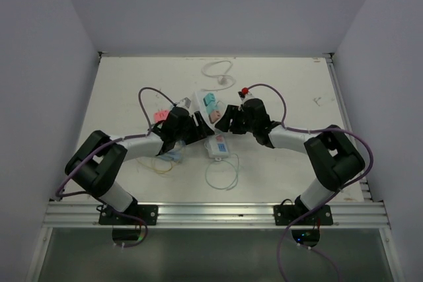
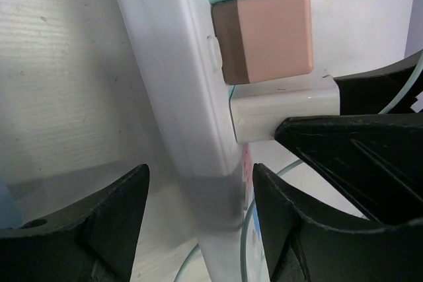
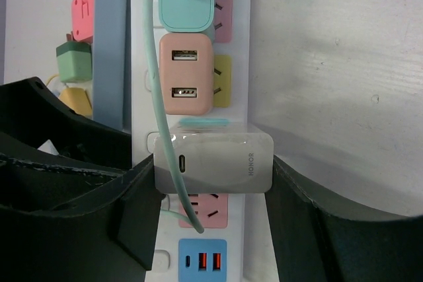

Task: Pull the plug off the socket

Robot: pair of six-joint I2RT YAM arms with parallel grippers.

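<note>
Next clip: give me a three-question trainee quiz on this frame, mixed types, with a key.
1. True or false: the right gripper straddles the white charger.
2. The left gripper brackets: A) pink charger B) power strip C) teal cable
3. Fill in: the charger next to the white one is ____.

Key: 1 true; 2 B; 3 pink

Even, diffuse overhead light is washing the white table [image 1: 132, 84] bright. Soft shadows are pooling beneath the left gripper [image 2: 198, 229], and the power strip between its fingers [image 2: 99, 229] is blurring out of focus.
</note>
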